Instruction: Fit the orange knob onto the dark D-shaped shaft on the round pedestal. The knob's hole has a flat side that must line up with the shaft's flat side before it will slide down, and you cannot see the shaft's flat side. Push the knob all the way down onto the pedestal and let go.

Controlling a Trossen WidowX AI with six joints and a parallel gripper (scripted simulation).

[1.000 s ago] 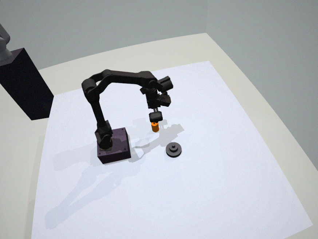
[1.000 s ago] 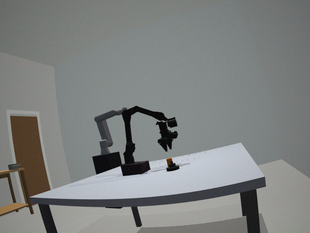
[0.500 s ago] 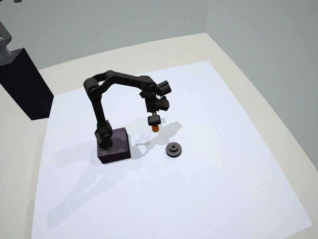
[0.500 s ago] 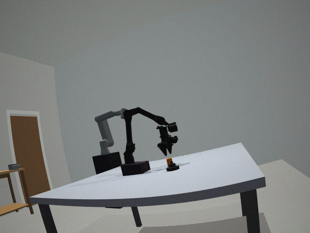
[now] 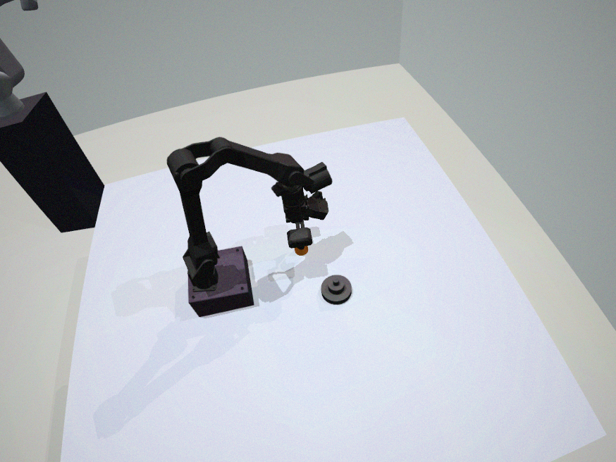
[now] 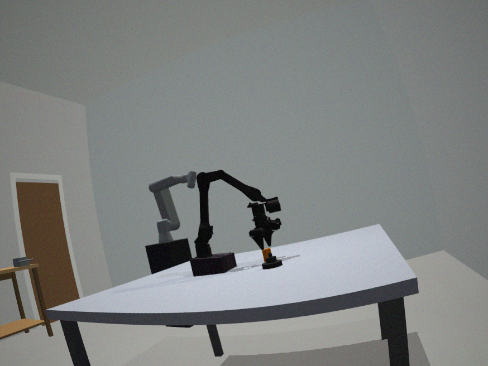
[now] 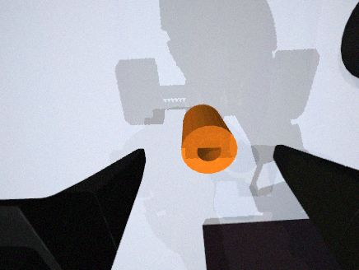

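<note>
The orange knob (image 5: 301, 251) (image 6: 265, 255) (image 7: 209, 166) stands upright on the table. In the wrist view its top face shows a D-shaped hole, the flat side toward the top of the picture. My gripper (image 5: 299, 244) (image 6: 266, 247) (image 7: 207, 152) is open and points down just above the knob, one finger to each side of it in the wrist view, with nothing held. The round dark pedestal (image 5: 336, 299) (image 6: 272, 265) (image 7: 352, 45) stands apart from the knob, its short shaft (image 5: 336, 282) bare. The shaft's flat side cannot be made out.
The arm's dark purple base block (image 5: 221, 303) (image 6: 214, 265) (image 7: 259, 243) stands on the white table (image 5: 397, 372) (image 6: 335, 271), left of the knob in the top and exterior views. A grey arm (image 6: 169, 206) on a dark stand (image 5: 47, 169) (image 6: 167, 255) is behind the table.
</note>
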